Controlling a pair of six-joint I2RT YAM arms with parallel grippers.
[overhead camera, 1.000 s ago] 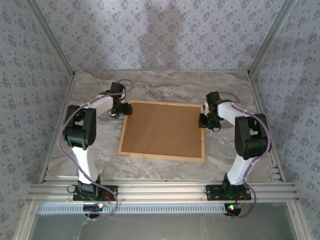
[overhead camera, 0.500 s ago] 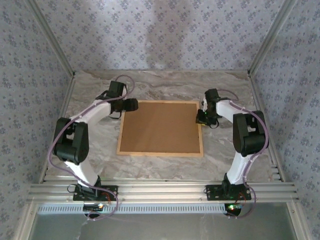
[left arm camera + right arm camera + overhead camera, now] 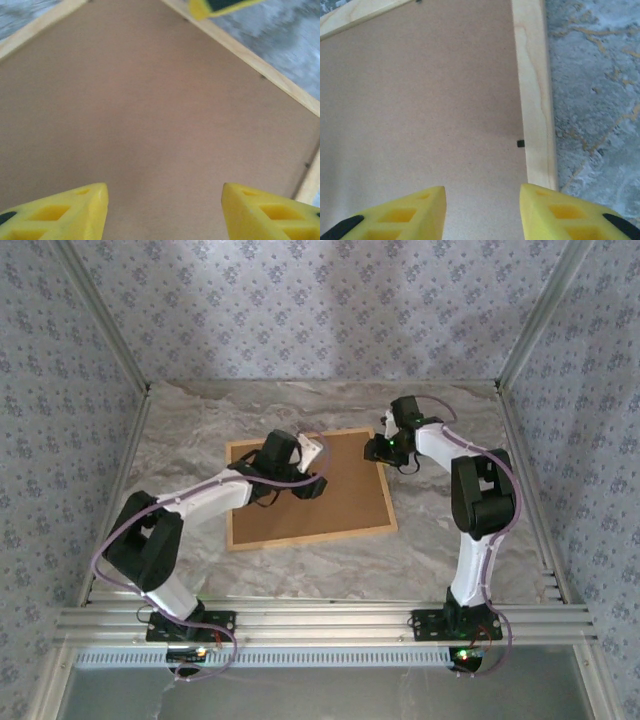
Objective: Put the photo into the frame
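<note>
Marble-veined grey counter (image 3: 450,540) fills the floor of a booth walled in pale blue flowered wallpaper (image 3: 320,310). On it, below both claws, the frame (image 3: 312,539) lies flat and face down, skewed so that its corners do not line up with the counter's edges. It is a large rectangle with a thin rim of light natural wood showing faint grain. Inside the rim sits a plain brown backing board (image 3: 340,502), matte and finely speckled like pressed fibre. A small black tab (image 3: 520,143) lies on the board just against the rim, ahead of the right claw.

The left claw (image 3: 164,192) hangs over the board's middle, well inside the rim. Its yellow fingers are spread apart and nothing lies between them. The right claw (image 3: 481,195) is over the frame's far right corner. It too is released, with a gap between its yellow fingers and nothing in it. Brown board shows beneath and ahead of it, the wooden rim runs just to the right of its right finger, and bare counter lies beyond that. From the left wrist, one yellow finger (image 3: 220,5) of the right claw shows at the far rim.
</note>
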